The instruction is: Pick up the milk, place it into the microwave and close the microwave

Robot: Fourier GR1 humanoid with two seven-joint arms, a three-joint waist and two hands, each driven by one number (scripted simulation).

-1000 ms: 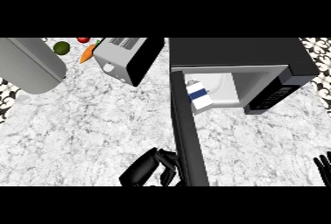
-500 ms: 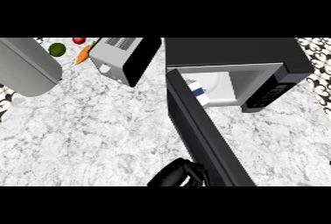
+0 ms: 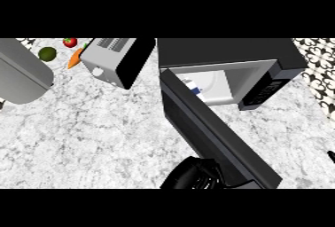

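The black microwave (image 3: 222, 51) stands at the back right of the marble counter. Its door (image 3: 216, 137) is swung partway toward shut and reaches down to the view's lower edge. Through the gap I see the milk carton (image 3: 192, 87), white and blue, on the white floor inside, mostly hidden behind the door's edge. My left hand (image 3: 195, 175) comes in at the bottom, its relaxed fingers lying against the door's outer face near its free end. Of my right hand (image 3: 331, 155), only a fingertip shows at the right edge, away from the microwave.
A silver and black toaster (image 3: 111, 66) sits left of the microwave. A large grey rounded vessel (image 3: 23, 75) fills the far left. Behind them lie a red tomato (image 3: 70, 42), a green fruit (image 3: 47, 53) and a carrot (image 3: 75, 58).
The door has swung further toward the microwave, hiding more of the milk. My left hand has moved right along the lower edge with the door. The right hand has slid almost out of view.
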